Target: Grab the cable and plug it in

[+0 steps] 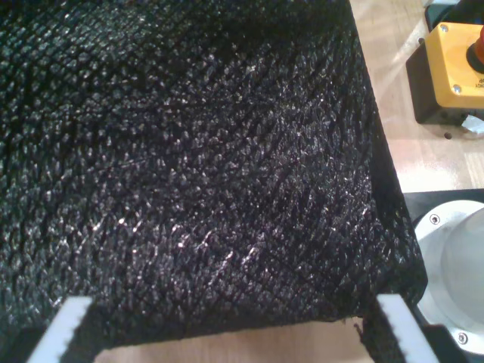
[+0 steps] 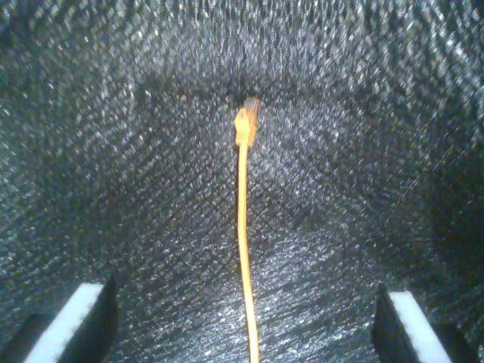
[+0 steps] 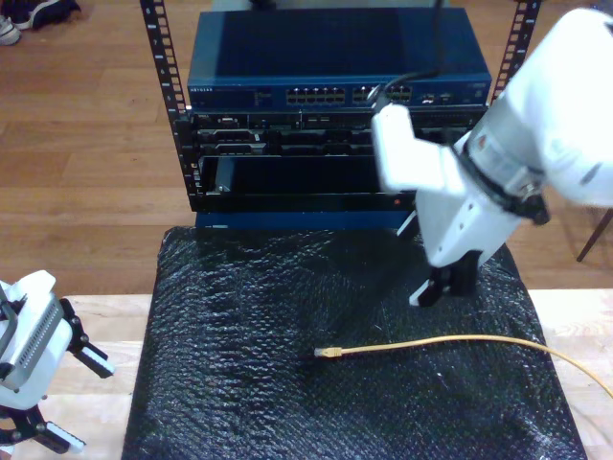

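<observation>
**A:** Starting at the jaws: how do they stand?

**B:** My second gripper (image 2: pixel 246 327) has its jaws spread wide, both white ribbed pads (image 2: pixel 74 327) well apart and holding nothing. The cable (image 2: pixel 242 227) runs straight between them on the mat (image 2: pixel 113 151), touching neither pad. Its clear plug (image 2: pixel 249 112) lies at the far end, beyond an orange boot.

**A:** And the other one?

**B:** My first gripper (image 1: pixel 234 333) is also wide open and empty, with the mat (image 1: pixel 189 151) and a strip of pale wooden counter (image 1: pixel 393 45) between its pads.

**A:** Where is the cable in the exterior view?

**B:** The plug (image 3: pixel 329 353) rests near the mat's middle. The thin yellow-orange cable (image 3: pixel 431 343) runs from it toward three o'clock, then drops off the mat's edge near four o'clock. My second gripper (image 3: pixel 441 287) hangs above it at about two o'clock from the plug; my first gripper (image 3: pixel 72 398) sits at eight o'clock, off the mat.

**A:** Anything holding things?

**B:** At twelve o'clock a black perforated rack (image 3: pixel 172 115) holds a blue switch (image 3: pixel 335 48) with a row of ports, and darker units below it.

**A:** Textures?

**B:** The mat (image 3: pixel 239 316) is black, glossy and bubbled. A yellow box (image 1: pixel 454 68) with a red button and a round white base (image 1: pixel 454 249) stand on the counter (image 3: pixel 96 316).
</observation>
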